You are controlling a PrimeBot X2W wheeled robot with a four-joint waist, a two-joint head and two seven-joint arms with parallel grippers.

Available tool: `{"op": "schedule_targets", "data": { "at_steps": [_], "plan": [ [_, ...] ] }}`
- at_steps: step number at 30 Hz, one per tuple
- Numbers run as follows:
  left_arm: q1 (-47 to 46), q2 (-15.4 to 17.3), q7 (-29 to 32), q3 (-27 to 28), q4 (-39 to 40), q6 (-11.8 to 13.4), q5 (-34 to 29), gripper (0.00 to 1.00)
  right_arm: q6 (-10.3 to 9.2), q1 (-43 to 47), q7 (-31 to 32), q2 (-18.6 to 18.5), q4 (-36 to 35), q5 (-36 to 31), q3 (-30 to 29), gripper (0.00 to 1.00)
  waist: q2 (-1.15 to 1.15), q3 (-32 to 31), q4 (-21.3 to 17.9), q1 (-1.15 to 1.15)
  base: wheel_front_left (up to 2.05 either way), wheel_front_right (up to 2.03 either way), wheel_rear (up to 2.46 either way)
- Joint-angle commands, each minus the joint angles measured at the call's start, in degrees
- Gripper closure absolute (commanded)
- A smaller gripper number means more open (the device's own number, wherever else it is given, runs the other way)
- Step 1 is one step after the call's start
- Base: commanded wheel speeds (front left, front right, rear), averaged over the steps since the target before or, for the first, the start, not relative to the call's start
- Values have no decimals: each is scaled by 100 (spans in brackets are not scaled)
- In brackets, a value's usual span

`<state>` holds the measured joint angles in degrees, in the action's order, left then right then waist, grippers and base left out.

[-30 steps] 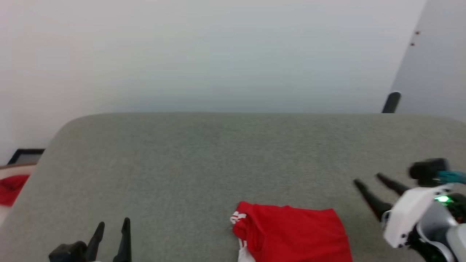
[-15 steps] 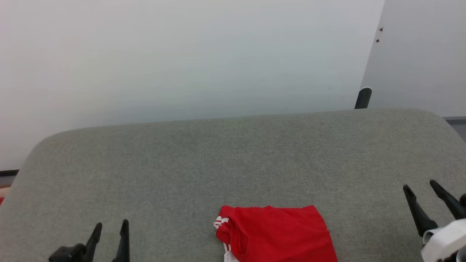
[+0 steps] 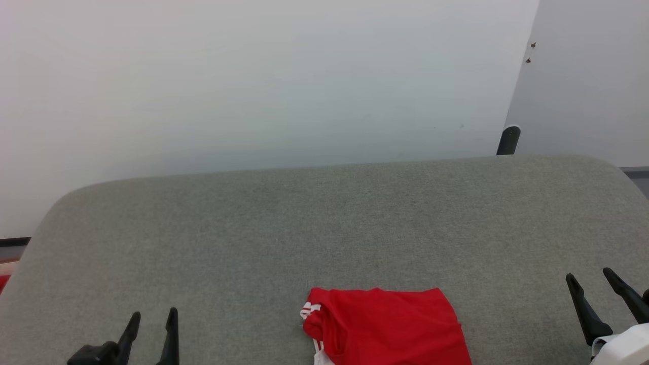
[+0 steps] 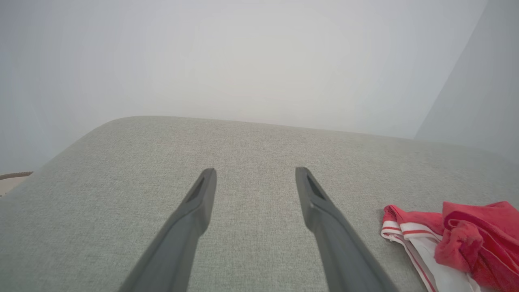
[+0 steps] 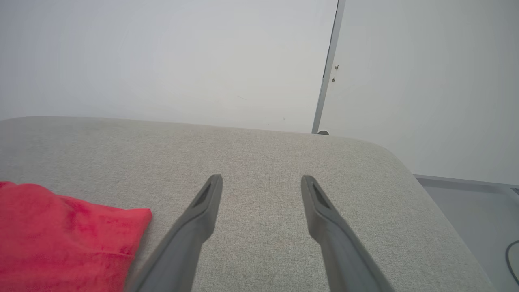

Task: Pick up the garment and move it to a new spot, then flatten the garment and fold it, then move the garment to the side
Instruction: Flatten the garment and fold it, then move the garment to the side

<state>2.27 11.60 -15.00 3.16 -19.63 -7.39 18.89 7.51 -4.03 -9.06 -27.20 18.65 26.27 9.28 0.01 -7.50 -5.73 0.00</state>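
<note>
The garment (image 3: 388, 324), a red T-shirt with white striped trim at its left end, lies folded at the near middle of the grey surface (image 3: 324, 223). My left gripper (image 3: 153, 319) stands open at the lower left, well apart from it. In the left wrist view the garment (image 4: 466, 239) lies to the right of that gripper (image 4: 255, 174), whose fingers hold nothing. At the lower right my right gripper (image 3: 590, 277) is open too, clear of the cloth. From the right wrist the garment (image 5: 61, 231) shows left of the empty right gripper (image 5: 261, 180).
A pale wall rises behind the grey surface. A dark post (image 3: 508, 140) stands past its far right corner. A small red scrap (image 3: 3, 281) shows beyond the left edge. Floor and a cable (image 5: 511, 259) lie off the right side.
The right gripper has drawn back from beside the garment to the lower right corner. The head camera has also shifted. The garment and left gripper stay put.
</note>
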Motion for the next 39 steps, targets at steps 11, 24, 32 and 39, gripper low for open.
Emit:
{"op": "schedule_targets", "data": {
  "at_steps": [11, 24, 32, 39],
  "plan": [
    [-144, 56, -18, -14, -30, -10, 6, 0, -4, -36, 208, 28, -14, -17, 259, 0, -1, 25, 235, 0, 0, 0, 0],
    [-506, 45, -18, -173, -330, -10, 18, 0, -4, -365, 1493, 39, 1, 603, 1140, 0, -1, 224, 988, 0, 0, 0, 0],
    [-634, -40, -18, -366, -465, -10, 44, 0, -4, -479, 2592, -30, 235, 923, 1263, 0, -1, 370, 1400, 0, 0, 0, 0],
    [-725, -51, -18, -496, -532, -10, 64, 0, -4, -404, 3286, 31, 327, 1099, 1171, 0, -1, 476, 1607, 0, 0, 0, 0]
  ]
}}
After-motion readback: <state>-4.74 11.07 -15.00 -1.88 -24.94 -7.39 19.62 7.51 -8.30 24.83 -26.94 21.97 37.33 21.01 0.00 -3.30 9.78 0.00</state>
